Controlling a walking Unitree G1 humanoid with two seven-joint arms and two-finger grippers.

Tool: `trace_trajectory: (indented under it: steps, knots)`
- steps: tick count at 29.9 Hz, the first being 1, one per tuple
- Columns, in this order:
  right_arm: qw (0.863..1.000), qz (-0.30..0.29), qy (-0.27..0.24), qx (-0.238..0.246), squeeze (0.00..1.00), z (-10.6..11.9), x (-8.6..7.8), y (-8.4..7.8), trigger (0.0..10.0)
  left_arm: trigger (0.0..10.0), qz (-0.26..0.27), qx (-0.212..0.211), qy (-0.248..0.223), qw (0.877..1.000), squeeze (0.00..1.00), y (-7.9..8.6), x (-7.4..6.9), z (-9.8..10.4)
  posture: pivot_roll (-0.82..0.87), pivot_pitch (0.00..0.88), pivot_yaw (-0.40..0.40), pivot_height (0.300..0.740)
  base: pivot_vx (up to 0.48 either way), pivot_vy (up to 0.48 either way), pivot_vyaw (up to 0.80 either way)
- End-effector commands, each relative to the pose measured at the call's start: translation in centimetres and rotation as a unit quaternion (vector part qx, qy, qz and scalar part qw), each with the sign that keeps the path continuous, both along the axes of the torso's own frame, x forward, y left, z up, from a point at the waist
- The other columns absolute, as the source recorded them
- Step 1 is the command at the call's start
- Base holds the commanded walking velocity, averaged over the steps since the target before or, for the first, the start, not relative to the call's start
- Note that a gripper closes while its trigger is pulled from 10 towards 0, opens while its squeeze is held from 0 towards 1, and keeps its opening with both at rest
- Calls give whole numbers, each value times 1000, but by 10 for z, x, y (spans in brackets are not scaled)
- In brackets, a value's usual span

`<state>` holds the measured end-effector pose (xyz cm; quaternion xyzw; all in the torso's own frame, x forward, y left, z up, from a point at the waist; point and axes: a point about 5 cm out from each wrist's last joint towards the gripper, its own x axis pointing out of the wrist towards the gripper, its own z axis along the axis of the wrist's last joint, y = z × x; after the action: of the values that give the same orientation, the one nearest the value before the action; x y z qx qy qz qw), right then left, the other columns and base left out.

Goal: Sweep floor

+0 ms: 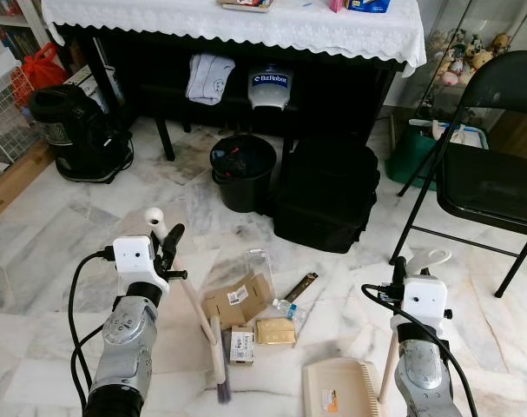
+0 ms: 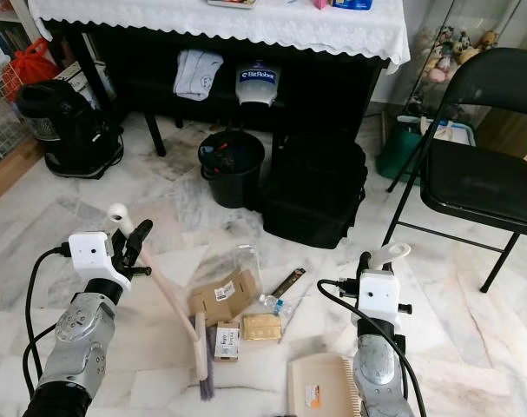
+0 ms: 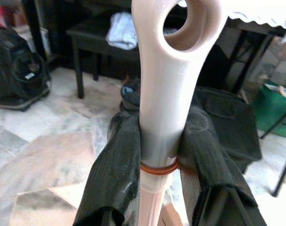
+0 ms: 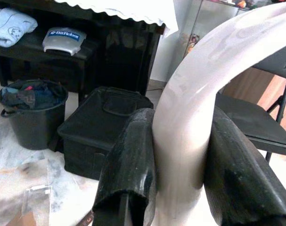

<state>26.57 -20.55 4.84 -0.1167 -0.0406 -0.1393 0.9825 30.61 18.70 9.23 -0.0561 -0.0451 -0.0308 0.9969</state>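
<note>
Two pincers busy | left pincer [image 3: 159, 155] clamps broom handle [image 3: 166, 84] | right pincer [image 4: 180, 155] clamps dustpan handle [image 4: 190, 103] | litter [image 1: 254, 317] on floor [image 1: 63, 234]

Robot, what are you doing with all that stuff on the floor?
The robot stands over litter on the pale marble floor. Its left claw is shut on the cream plastic handle of a hand broom, whose bristles rest beside a torn brown cardboard box. Its right claw is shut on the curved cream handle of a beige dustpan, set on the floor near the small gold packet. A black bucket holding rubbish waits ahead.
</note>
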Motion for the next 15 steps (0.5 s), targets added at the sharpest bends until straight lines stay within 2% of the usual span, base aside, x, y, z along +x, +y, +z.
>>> trace_trajectory:
  steps: [1, 6, 15]
  knots:
    - [999, 8, -42, -30, 0, 13, 1, 1, 10000, 10000, -23, -15, 4, 1000, 0, -5, -1, 0, -27, 154, 7, 740, 0, 0, 0]
    - [995, 37, -78, -47, 0, 26, 6, 13, 10000, 10000, -25, -15, 4, 1000, 0, -6, -1, 1, -29, 159, 6, 740, 0, 0, 0]
    - [997, 42, -53, -42, 0, 10, 5, 23, 10000, 10000, -27, -19, -1, 999, 0, -3, -4, 3, -12, 167, 4, 740, 0, 0, 0]
